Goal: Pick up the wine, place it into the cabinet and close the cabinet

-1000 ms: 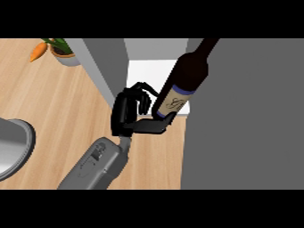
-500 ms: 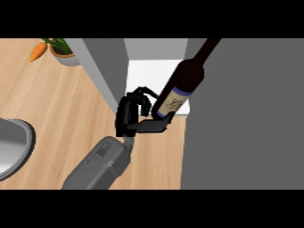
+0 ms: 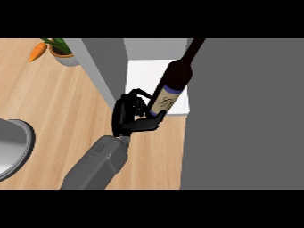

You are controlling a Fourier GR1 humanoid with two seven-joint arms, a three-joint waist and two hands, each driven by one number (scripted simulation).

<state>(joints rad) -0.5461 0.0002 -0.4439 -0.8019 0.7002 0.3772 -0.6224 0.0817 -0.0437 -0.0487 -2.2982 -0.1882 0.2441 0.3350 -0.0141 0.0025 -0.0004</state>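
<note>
A dark wine bottle (image 3: 169, 91) with a pale label and a blue band is held tilted in my left hand over the front edge of the cabinet's white shelf (image 3: 144, 73), its neck pointing up and right in the picture. My left hand (image 3: 129, 116) is at the bottle's left side near its base. The fingers curl toward the label and the thumb reaches under the bottle's lower end. The grey cabinet body (image 3: 253, 116) fills the right of the view. Its door (image 3: 104, 71) stands open just left of the hand. My right hand does not show.
A small potted plant (image 3: 63, 52) and an orange carrot (image 3: 35, 51) sit at the far left of the wooden counter (image 3: 55, 102). A big round grey vessel (image 3: 6, 149) lies at the left edge.
The forearm and hand have drifted slightly down and left in the picture. The bottle has moved left and slightly down with the hand.
</note>
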